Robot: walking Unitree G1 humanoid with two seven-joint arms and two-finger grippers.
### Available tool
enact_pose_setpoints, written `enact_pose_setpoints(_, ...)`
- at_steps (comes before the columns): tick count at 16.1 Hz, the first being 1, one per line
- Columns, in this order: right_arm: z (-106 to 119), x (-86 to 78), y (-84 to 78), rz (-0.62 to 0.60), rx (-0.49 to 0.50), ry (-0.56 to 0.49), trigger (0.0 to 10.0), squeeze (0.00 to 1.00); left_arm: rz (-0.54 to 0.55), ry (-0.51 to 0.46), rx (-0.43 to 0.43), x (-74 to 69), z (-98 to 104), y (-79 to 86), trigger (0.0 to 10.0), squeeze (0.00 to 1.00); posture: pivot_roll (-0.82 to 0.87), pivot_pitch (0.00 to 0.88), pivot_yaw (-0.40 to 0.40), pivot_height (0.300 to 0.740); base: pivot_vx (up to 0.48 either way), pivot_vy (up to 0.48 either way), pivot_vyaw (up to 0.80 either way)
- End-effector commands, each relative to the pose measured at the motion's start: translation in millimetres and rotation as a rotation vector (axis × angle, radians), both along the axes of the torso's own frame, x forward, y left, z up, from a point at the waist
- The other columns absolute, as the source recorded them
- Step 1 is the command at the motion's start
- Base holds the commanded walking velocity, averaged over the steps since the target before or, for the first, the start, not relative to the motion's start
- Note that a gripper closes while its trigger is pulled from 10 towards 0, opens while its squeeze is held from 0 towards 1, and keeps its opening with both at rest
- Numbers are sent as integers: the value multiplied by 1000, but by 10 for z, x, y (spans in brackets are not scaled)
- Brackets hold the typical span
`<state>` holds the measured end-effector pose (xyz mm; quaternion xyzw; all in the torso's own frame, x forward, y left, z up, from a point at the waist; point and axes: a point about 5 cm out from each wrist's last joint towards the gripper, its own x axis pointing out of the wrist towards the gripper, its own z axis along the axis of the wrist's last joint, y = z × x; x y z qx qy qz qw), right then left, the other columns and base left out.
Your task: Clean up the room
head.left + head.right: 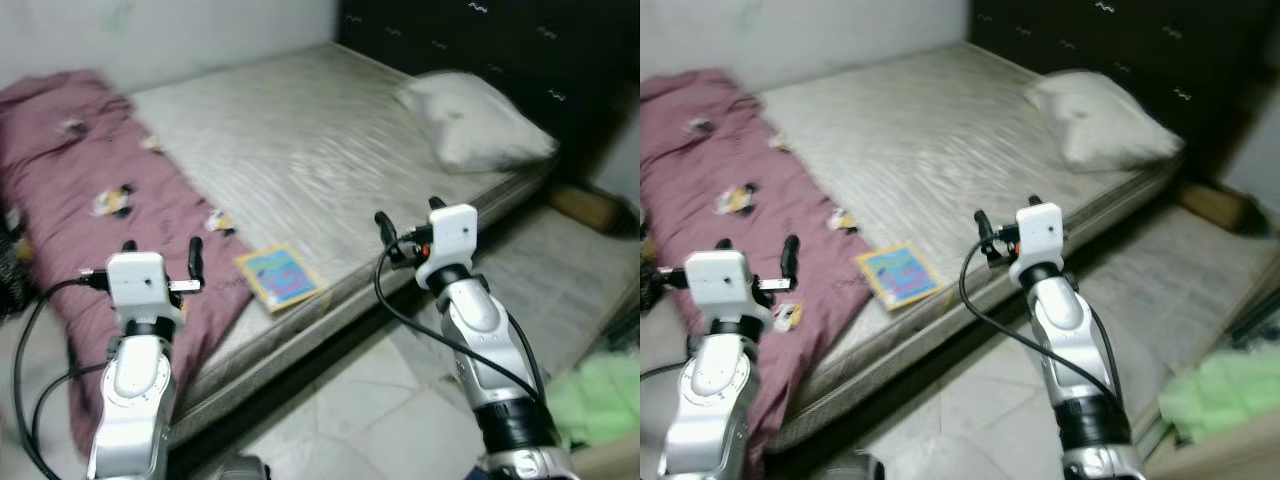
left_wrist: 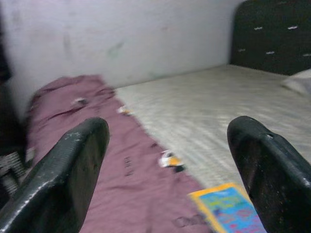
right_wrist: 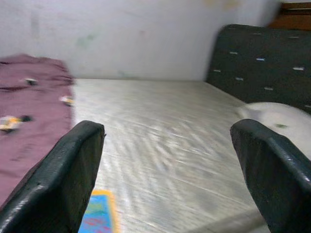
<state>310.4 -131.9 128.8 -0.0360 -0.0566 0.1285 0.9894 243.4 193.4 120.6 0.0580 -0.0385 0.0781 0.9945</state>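
Bed (image 1: 330,150) with grey mattress, seen from its near long edge. Left gripper (image 1: 160,262) and right gripper (image 1: 408,222) are raised before that edge, jaws wide open and holding nothing. A colourful book (image 1: 281,277) lies at the near edge between them. A maroon blanket (image 1: 90,180) covers the foot end; a white pillow (image 1: 472,122) rests near the dark headboard (image 1: 480,40).

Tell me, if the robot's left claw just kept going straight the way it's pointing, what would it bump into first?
Probably the wall behind the bed: the left gripper, fingers open, points level over the maroon blanket, with the colourful book down beside that line. Depth is hard to judge.
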Motion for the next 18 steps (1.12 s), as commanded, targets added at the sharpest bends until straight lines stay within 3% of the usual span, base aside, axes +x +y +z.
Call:
enact_pose_setpoints(1, 12, 6, 38, 16, -7, -8, 10000, 0, 2, -12, 4, 18, 35, -5, 10000, 0, 2, 0, -48, 740, 0, 0, 800)
enact_pose_setpoints(18, 26, 28, 62, 28, -1, -17, 10000, 0, -44, -22, -18, 31, 47, -57, 10000, 0, 5, 0, -55, 740, 0, 0, 800)
